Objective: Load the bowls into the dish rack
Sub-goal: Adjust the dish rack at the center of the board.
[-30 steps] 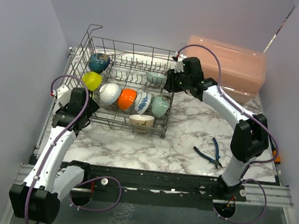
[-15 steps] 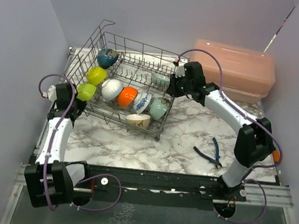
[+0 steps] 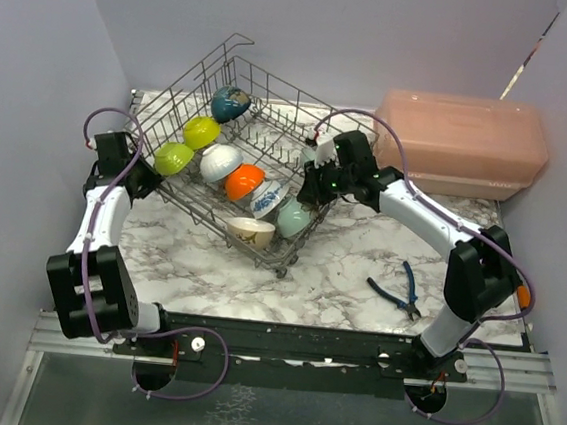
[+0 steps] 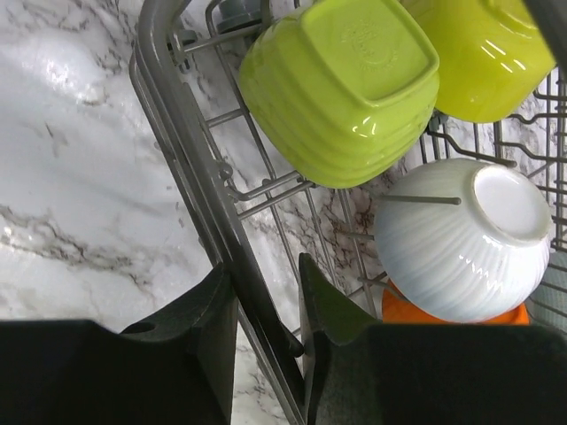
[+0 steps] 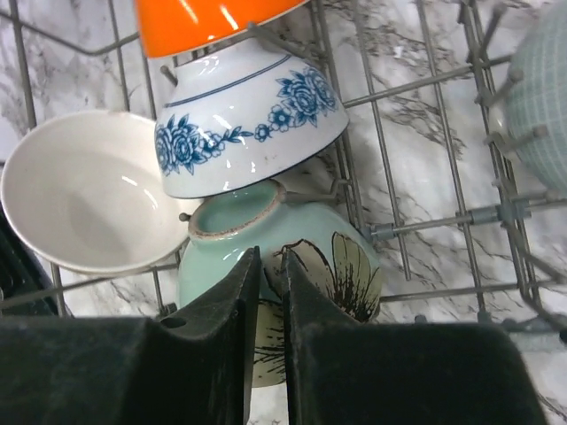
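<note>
Marble table [image 3: 360, 250] under 1 wire dish rack [image 3: 217, 226], 1 pink lidded box [image 3: 461, 139] and pliers [image 3: 396, 292].

No legible text, brand or number anywhere. Only a faint embossed stamp on the square foot of the lime-green bowl [image 4: 341, 84], at twelve o'clock in the left wrist view, too blurred to read.

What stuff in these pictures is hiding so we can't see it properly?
- Left wrist view: round orange bowl, mostly behind the white ribbed bowl.
- Right wrist view: whatever the right hand pinches, covered by its own fingers.
- Top view: blue-handled pliers, tips too small.
</note>
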You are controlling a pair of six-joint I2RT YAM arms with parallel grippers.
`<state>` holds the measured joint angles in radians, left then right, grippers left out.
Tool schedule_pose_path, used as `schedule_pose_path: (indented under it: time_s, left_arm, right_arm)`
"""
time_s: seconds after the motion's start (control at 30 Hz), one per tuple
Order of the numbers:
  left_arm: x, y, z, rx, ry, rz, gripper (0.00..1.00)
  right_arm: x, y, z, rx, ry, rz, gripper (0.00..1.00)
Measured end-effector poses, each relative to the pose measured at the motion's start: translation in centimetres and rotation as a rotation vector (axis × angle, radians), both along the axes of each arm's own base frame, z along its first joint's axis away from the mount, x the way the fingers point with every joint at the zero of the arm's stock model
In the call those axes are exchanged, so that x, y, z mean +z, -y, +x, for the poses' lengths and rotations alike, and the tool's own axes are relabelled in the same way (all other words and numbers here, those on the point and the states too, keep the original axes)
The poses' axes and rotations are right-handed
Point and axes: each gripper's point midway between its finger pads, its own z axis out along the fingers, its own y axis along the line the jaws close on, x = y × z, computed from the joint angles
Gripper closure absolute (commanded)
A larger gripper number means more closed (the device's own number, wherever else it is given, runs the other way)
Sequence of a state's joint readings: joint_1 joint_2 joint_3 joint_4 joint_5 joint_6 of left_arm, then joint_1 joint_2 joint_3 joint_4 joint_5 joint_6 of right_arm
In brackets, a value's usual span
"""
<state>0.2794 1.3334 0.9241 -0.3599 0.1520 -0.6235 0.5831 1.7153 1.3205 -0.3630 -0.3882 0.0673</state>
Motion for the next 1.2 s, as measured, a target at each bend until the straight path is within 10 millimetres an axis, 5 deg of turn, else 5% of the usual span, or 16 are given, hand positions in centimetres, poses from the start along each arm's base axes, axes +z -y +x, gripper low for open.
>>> schedule_pose_path:
  time_s: [0.27,0.47,0.77,1.03,1.17,1.2]
  left_arm:
    - [-0.1,-1.0,3.1,-0.099,-0.008,0.094,1.00]
    - [-0.3,-1.3,6.6,-0.162,-0.002,0.171,1.00]
    - [-0.7,-1.0,11.3,-0.243,0.037,0.233,1.00]
    - [-0.5,-0.7,12.8,-0.280,0.057,0.248,1.00]
    - [-0.4,-0.7,12.8,-0.279,0.060,0.251,0.41]
    - [-0.4,-0.8,12.7,-0.282,0.065,0.262,0.36]
  right_arm:
    - [0.4,-4.2,-4.3,0.179,-0.010,0.033,0.84]
    - [-1.2,-9.1,-11.7,0.434,-0.106,0.011,0.83]
    - [0.0,-11.5,-12.8,0.505,-0.091,0.018,0.74]
    - [0.8,-11.6,-11.7,0.465,-0.028,-0.028,0.46]
    - [1.5,-12.9,-10.3,0.447,0.008,-0.032,0.41]
    - [1.9,-13.6,-9.9,0.447,0.020,-0.024,0.40]
